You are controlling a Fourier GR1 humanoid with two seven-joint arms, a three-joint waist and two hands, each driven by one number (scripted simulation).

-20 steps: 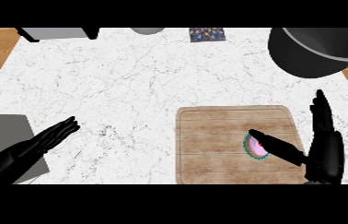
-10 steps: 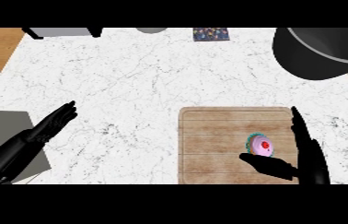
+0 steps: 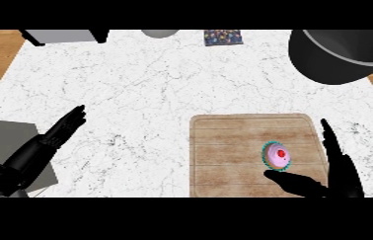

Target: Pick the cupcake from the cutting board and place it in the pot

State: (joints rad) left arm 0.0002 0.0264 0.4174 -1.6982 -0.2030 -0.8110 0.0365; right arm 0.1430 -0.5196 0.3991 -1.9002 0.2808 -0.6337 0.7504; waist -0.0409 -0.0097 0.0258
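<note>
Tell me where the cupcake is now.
In the head view, the cupcake sits on the right half of the cutting board, at the lower right of the counter, between the thumb and fingers of the open right robot hand.

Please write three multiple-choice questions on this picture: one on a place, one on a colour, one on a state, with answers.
1. Where is the cupcake? A on a plate; B on the cutting board; C in a sink.
2. What colour is its frosting? A yellow; B white; C pink.
3. How is the right hand? A open; B curled round the cupcake; C out of view.
Answers: 1 B, it sits on the board's right part. 2 C, pink under a red dot. 3 A, its fingers are straight.
</note>
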